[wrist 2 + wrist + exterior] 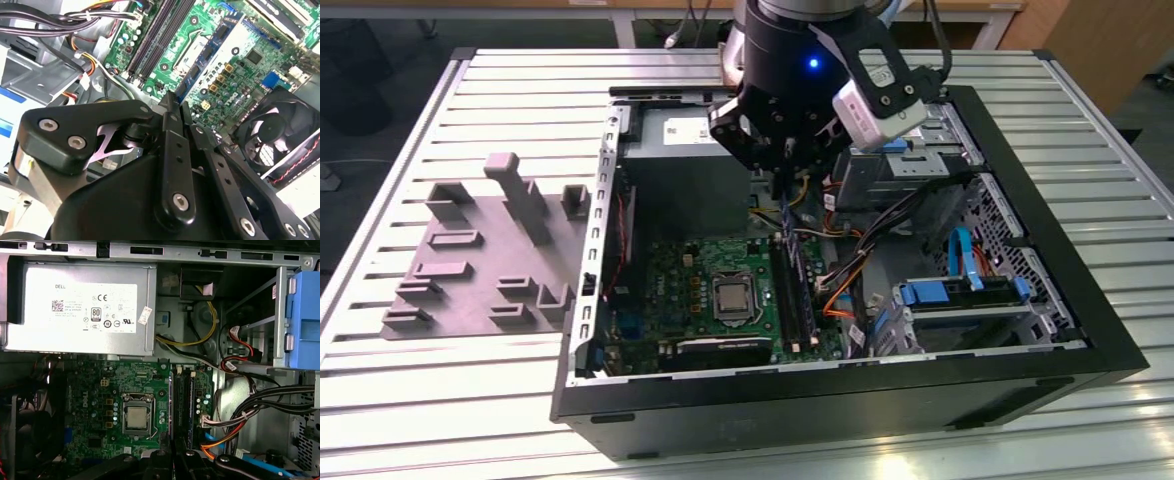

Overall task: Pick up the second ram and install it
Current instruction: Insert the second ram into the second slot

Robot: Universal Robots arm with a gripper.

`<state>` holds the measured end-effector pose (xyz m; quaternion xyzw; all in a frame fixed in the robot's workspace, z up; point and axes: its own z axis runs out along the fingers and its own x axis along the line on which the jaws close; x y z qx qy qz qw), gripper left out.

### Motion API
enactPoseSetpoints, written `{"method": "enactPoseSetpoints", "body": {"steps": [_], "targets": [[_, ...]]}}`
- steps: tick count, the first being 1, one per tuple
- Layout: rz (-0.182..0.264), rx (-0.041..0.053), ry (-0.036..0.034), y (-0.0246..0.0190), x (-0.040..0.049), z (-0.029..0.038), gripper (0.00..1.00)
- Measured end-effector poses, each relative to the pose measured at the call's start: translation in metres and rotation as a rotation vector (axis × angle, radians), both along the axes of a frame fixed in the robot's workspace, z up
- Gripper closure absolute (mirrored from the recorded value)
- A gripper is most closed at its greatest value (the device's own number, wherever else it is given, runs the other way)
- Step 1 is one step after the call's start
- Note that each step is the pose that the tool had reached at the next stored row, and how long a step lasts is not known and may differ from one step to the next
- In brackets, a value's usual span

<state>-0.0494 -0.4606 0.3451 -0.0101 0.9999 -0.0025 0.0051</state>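
My gripper (pixel 783 193) hangs inside the open computer case (pixel 1067 330), above the far end of the memory slots. In both wrist views the fingers (pixel 172 107) (pixel 165 460) lie pressed together and grip the end of a thin blue ram stick. The ram stick (pixel 172 400) (pixel 779 285) hangs on edge over the slots, not seated. Black socket rails (pixel 189 400) (pixel 160 35) run beside it. I cannot tell whether this stick is the second ram. My gripper is above it and holding it by one end.
The mauve-grey fixture block (pixel 480 260) lies on the slatted table at the exterior view's left. Inside the case are the power supply (pixel 80 305), cable bundles (pixel 260 405), blue drive brackets (pixel 961 295) and a fan (pixel 280 130).
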Motion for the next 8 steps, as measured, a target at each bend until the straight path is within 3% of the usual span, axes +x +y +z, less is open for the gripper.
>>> {"method": "enactPoseSetpoints", "body": {"steps": [4,8], "targets": [[0.0,0.0004,-0.0002,0.0,0.0007,-0.001,0.86],[0.001,0.0002,-0.0001,0.0,0.0031,-0.007,0.86]]}}
